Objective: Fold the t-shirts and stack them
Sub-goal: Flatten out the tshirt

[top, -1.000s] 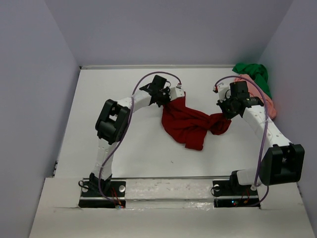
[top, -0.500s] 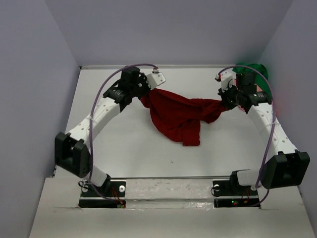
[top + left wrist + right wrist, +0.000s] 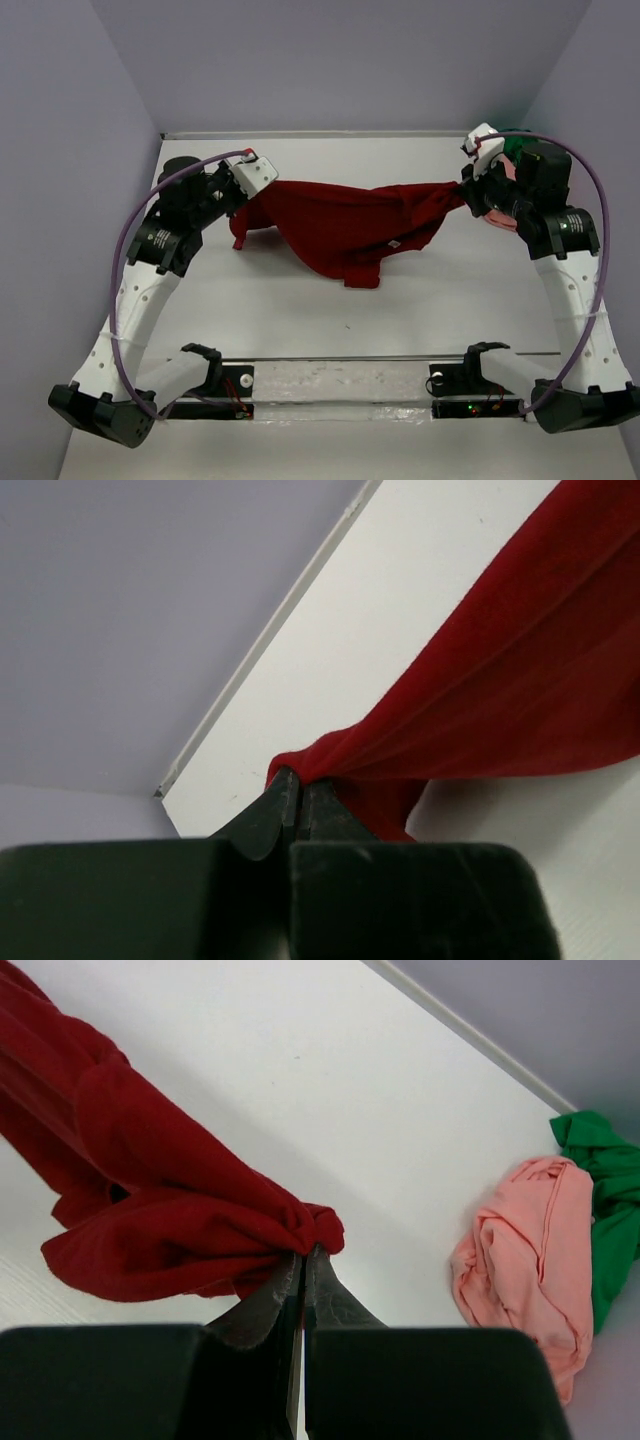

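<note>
- Red spans the top view: the dark red t-shirt point(image 3: 340, 225) is stretched between my left gripper point(image 3: 243, 203) and right gripper point(image 3: 467, 195).
- Left wrist: my jaws are pinched tight on its bunched edge.
- Right wrist: my jaws are clamped on another bunch; the salmon pink t-shirt point(image 3: 530, 1250) and green t-shirt point(image 3: 612, 1185) lie crumpled nearby, touching.

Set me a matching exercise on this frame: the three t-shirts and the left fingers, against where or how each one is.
Column one
1. dark red t-shirt
2. salmon pink t-shirt
3. bright green t-shirt
4. left fingers

Column two
A. crumpled heap farthest to the right
B. shut on one end of the red cloth
C. stretched out in the air, held at both ends
D. bunched heap touching the green one

Pairs: 1-C, 2-D, 3-A, 4-B
</note>
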`<state>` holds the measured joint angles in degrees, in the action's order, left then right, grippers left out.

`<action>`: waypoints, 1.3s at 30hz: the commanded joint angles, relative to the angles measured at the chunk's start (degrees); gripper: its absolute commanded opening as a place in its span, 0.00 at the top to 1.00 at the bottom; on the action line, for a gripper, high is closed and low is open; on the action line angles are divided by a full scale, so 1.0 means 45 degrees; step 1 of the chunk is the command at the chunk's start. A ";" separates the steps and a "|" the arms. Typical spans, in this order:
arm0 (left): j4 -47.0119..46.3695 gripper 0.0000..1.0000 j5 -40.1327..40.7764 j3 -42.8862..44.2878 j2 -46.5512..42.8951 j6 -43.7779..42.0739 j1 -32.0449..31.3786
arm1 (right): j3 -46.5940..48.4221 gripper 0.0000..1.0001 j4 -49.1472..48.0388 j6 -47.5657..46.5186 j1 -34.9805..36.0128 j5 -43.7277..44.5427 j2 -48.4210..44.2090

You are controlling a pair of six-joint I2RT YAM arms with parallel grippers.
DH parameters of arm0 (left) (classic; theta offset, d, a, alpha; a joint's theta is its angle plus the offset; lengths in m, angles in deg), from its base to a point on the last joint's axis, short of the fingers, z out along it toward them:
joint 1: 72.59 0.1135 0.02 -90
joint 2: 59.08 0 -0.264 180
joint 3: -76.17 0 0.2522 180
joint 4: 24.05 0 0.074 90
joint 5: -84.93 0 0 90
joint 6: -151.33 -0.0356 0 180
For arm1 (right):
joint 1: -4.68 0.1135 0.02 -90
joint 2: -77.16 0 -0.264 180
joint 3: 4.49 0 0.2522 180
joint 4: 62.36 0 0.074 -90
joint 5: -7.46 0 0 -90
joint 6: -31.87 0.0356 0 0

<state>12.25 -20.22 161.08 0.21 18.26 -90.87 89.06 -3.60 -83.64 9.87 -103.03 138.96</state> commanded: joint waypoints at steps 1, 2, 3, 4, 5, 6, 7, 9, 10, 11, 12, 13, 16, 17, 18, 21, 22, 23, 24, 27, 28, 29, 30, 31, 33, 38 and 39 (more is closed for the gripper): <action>-0.0244 1.00 -0.0752 -0.0323 -0.0965 0.0176 0.0390 | 0.1018 1.00 0.0372 0.0182 -0.0099 -0.0915 -0.0452; -0.0341 1.00 -0.0985 -0.0363 -0.1045 0.0273 0.0546 | 0.1309 1.00 0.0547 0.0182 -0.0099 -0.0896 -0.0452; -0.0381 1.00 -0.1045 -0.0402 -0.1143 0.0332 0.0605 | 0.1447 1.00 0.0607 0.0182 -0.0099 -0.0780 -0.0452; -0.0381 1.00 -0.1104 -0.0383 -0.1163 0.0391 0.0664 | 0.1584 1.00 0.0646 0.0182 -0.0099 -0.0740 -0.0452; -0.0362 1.00 -0.1220 -0.0344 -0.1163 0.0430 0.0742 | 0.1702 1.00 0.0704 0.0163 -0.0099 -0.0778 -0.0356; -0.0362 1.00 -0.1492 -0.0305 -0.1144 0.0527 0.0839 | 0.1838 1.00 0.0763 0.0144 -0.0099 -0.0778 -0.0297; -0.0362 1.00 -0.1630 -0.0324 -0.1124 0.0567 0.0898 | 0.1878 1.00 0.0763 0.0124 -0.0099 -0.0817 -0.0199; -0.0458 1.00 -0.1787 -0.0518 -0.1008 0.0645 0.0938 | 0.1763 1.00 0.0667 0.0027 -0.0099 -0.0682 0.0170; -0.0498 1.00 -0.1769 -0.0616 -0.0949 0.0626 0.0957 | 0.1665 1.00 0.0569 0.0007 -0.0099 -0.0623 0.0308; -0.0634 1.00 -0.1768 -0.0772 -0.0929 0.0645 0.0938 | 0.1528 1.00 0.0336 -0.0051 -0.0099 -0.0584 0.0445; -0.0732 1.00 -0.1768 -0.0928 -0.0890 0.0645 0.0938 | 0.1392 1.00 0.0237 -0.0091 -0.0099 -0.0525 0.0736; -0.0791 1.00 -0.1846 -0.1277 -0.0851 0.0645 0.0938 | 0.1139 1.00 0.0139 -0.0130 -0.0099 -0.0486 0.0836; -0.0870 1.00 -0.2567 -0.2156 -0.0889 0.0508 0.0938 | 0.0727 1.00 -0.0115 -0.0228 -0.0099 -0.0349 0.1110; -0.0850 1.00 -0.2762 -0.2373 -0.0928 0.0508 0.0957 | 0.0649 1.00 -0.0154 -0.0228 -0.0099 -0.0349 0.1168; -0.0734 1.00 -0.3306 -0.2568 -0.0967 0.0431 0.0938 | 0.0551 1.00 -0.0155 -0.0266 -0.0099 -0.0349 0.1188; 0.0181 0.92 -0.4554 -0.2999 -0.1046 -0.0114 0.0938 | 0.0180 1.00 -0.0135 -0.0267 -0.0099 -0.0290 0.1208; 0.0553 0.83 -0.4909 -0.3038 -0.0930 -0.0310 0.0919 | 0.0102 1.00 -0.0135 -0.0228 -0.0099 -0.0213 0.1169; 0.1542 0.77 -0.5261 -0.3039 -0.0851 -0.0583 0.0822 | 0.0043 1.00 -0.0116 -0.0228 -0.0099 -0.0193 0.1130; 0.2055 0.76 -0.5748 -0.2903 -0.0599 -0.1204 0.0705 | -0.0073 1.00 -0.0096 -0.0228 -0.0099 -0.0115 0.1091; 0.4009 0.82 -0.6435 -0.2688 -0.0150 -0.2147 0.0081 | -0.0192 1.00 -0.0018 -0.0189 -0.0099 -0.0017 0.0954; 0.4419 0.83 -0.6572 -0.2649 -0.0032 -0.2419 -0.0115 | -0.0192 1.00 -0.0018 -0.0150 -0.0099 0.0003 0.0935; 0.5352 0.83 -0.6670 -0.2648 0.0086 -0.2769 -0.0387 | -0.0192 1.00 0.0040 -0.0130 -0.0099 0.0041 0.0935; 0.5612 0.90 -0.6613 -0.2706 0.0242 -0.2889 -0.0990 | -0.0192 1.00 0.0060 -0.0130 -0.0099 0.0080 0.0935; 0.5828 0.92 -0.6689 -0.2765 0.0301 -0.3045 -0.1131 | -0.0172 1.00 0.0060 -0.0091 -0.0099 0.0120 0.0954; 0.6395 0.77 -0.6885 -0.2862 0.0360 -0.3358 -0.1366 | -0.0172 1.00 0.0080 -0.0072 -0.0099 0.0120 0.1032; 0.4861 0.42 -0.5833 -0.3465 -0.0088 -0.2387 -0.1445 | -0.0153 1.00 0.0099 0.0085 -0.0099 0.0061 0.1188; 0.4312 0.39 -0.5270 -0.3662 -0.0224 -0.2092 -0.1445 | -0.0172 1.00 0.0119 0.0104 -0.0099 0.0023 0.1227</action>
<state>35.95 -47.22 146.70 1.78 6.24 -97.30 87.94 -1.00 -83.84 9.87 -103.12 145.01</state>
